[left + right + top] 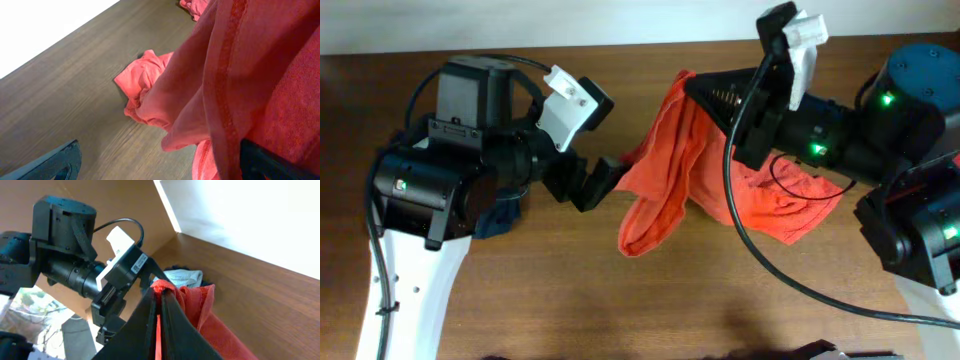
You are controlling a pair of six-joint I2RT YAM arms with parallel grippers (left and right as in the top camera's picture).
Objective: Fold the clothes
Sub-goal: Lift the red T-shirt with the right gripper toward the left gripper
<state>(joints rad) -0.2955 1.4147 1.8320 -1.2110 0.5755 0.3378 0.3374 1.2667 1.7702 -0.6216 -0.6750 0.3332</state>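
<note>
A red-orange T-shirt (665,170) hangs bunched above the table, and its lower part trails onto the wood at the right (790,205). My right gripper (692,88) is shut on the shirt's top edge and holds it up; in the right wrist view the gripper (161,291) pinches red fabric. My left gripper (605,178) stands open at the shirt's left edge. In the left wrist view the shirt (250,75) hangs close, just inside the right finger (267,162). The left finger (57,162) is clear of it. No printing shows.
A dark blue cloth (500,215) lies under the left arm, and it shows again as a blue-grey cloth (182,275) in the right wrist view. More red fabric (142,82) lies bunched on the wooden table (570,290). A white wall runs along the far edge.
</note>
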